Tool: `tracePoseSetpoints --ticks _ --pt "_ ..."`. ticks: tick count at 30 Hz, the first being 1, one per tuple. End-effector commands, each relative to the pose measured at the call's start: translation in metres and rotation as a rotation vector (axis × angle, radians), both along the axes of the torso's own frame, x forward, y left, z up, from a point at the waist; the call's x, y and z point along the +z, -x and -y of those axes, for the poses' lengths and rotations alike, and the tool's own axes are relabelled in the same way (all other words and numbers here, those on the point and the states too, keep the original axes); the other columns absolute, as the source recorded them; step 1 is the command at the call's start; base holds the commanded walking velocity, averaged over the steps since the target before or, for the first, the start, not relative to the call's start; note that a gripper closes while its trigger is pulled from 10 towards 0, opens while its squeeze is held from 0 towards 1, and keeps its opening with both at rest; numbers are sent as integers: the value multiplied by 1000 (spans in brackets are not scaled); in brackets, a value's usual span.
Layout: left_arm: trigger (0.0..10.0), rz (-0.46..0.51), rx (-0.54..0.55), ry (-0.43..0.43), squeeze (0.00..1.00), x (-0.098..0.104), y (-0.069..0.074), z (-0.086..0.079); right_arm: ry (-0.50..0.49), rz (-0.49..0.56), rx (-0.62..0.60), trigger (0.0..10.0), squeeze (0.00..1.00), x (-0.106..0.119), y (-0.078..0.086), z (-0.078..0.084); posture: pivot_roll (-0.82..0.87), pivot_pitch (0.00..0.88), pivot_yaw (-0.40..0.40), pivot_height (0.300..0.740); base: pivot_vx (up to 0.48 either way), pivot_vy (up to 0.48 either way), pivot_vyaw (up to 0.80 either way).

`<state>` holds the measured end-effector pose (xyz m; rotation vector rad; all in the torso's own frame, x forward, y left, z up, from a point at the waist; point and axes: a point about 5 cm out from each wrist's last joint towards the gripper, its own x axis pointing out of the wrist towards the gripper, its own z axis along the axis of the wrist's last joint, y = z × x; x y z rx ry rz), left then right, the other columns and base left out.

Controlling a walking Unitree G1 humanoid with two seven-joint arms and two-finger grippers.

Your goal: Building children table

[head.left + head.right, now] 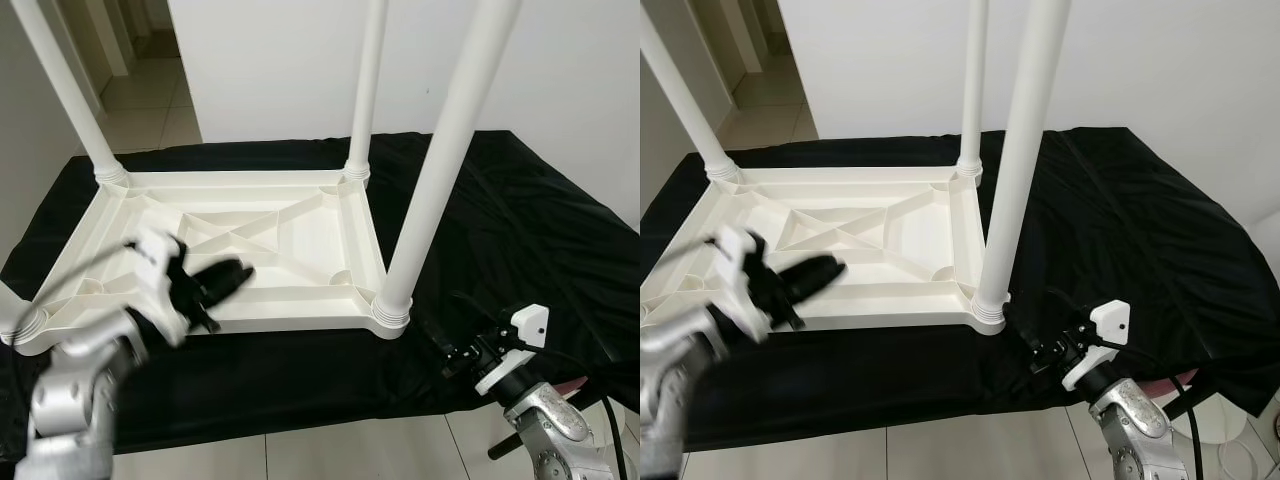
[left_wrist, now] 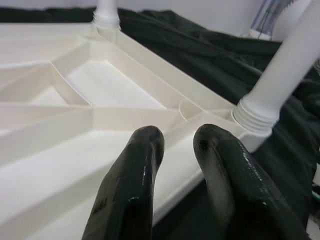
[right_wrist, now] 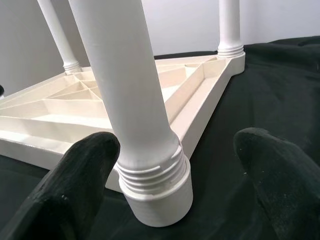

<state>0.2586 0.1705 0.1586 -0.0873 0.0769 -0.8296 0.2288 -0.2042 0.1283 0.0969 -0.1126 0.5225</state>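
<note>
A white plastic children's table [image 1: 290,300] lies upside down on a black cloth. White legs stand in its corner sockets, the nearest being the front right leg [image 1: 430,170]. My left gripper [image 1: 235,275] hovers over the table's near rim with its fingers [image 2: 140,165] apart and nothing between them. My right gripper [image 1: 450,360] is low at the cloth's front edge, just right of that leg's threaded base [image 3: 155,185]. It is open, with one finger [image 3: 85,165] on each side of the leg in the right wrist view, neither touching it.
The black cloth [image 1: 520,230] covers the whole low surface and drapes over its front edge. Tiled floor [image 1: 330,450] lies just in front. A white wall [image 1: 280,60] stands behind, with a doorway [image 1: 140,90] at the back left.
</note>
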Motion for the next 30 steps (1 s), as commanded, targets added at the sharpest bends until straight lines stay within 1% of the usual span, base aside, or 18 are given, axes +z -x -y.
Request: tracePoseSetpoints --ticks 1,2,3,4,5,7,9,11,13,15,16,17,19,22,23,26,27,30 --pt "10000 32 -132 -11 0 5 9 21 -5 -1 37 10000 0 3 -3 -6 -70 0 34 740 0 0 0" --pt "10000 36 -167 -13 0 5 13 33 -8 4 52 10000 0 5 -6 -9 -62 0 24 740 0 0 0" --pt "10000 36 -167 -13 0 5 13 33 -8 4 52 10000 0 5 -6 -9 -62 0 24 740 0 0 0" --pt "10000 49 -188 -27 0 5 16 49 -8 16 62 10000 0 9 -12 -12 -60 0 20 740 0 0 0" --pt "10000 49 -188 -27 0 5 16 49 -8 16 62 10000 0 9 -12 -12 -60 0 20 740 0 0 0" --pt "10000 45 -186 -17 0 5 17 60 -9 24 64 10000 0 12 -18 -14 -55 0 12 740 0 0 0" --pt "10000 45 -186 -17 0 5 17 60 -9 24 64 10000 0 12 -18 -14 -55 0 12 740 0 0 0" --pt "10000 50 -183 -18 0 7 20 76 -8 47 61 10000 0 18 -29 -19 -41 0 -13 740 0 0 0" --pt "10000 50 -183 -18 0 7 20 76 -8 47 61 10000 0 18 -29 -19 -41 0 -13 740 0 0 0" --pt "10000 60 -160 -41 0 9 21 85 -15 58 74 10000 0 23 -36 -24 -33 0 -26 740 0 0 0" --pt "10000 60 -160 -41 0 9 21 85 -15 58 74 10000 0 23 -36 -24 -33 0 -26 740 0 0 0" --pt "10000 60 -125 -56 0 10 18 87 -10 57 100 10000 0 24 -39 -28 -27 0 -34 740 0 0 0" --pt "10000 67 -53 -44 0 15 11 87 -1 39 150 10000 0 24 -44 -33 -11 0 -58 740 0 0 0" --pt "10000 72 -33 -39 0 17 10 86 3 33 163 10000 0 24 -46 -34 -8 0 -64 740 0 0 0" --pt "10000 71 -3 -47 0 18 8 85 18 23 199 10000 0 24 -47 -36 -6 0 -71 740 0 0 0" --pt "10000 76 33 -48 0 19 7 82 59 8 261 10000 0 22 -47 -33 0 0 -82 740 0 0 0" --pt "10000 88 50 -36 0 22 8 84 80 -8 281 10000 0 21 -49 -28 0 0 -84 740 0 0 0" --pt "10000 94 42 -46 0 22 8 89 96 -16 279 10000 0 21 -56 -22 -10 0 -82 740 0 0 0"
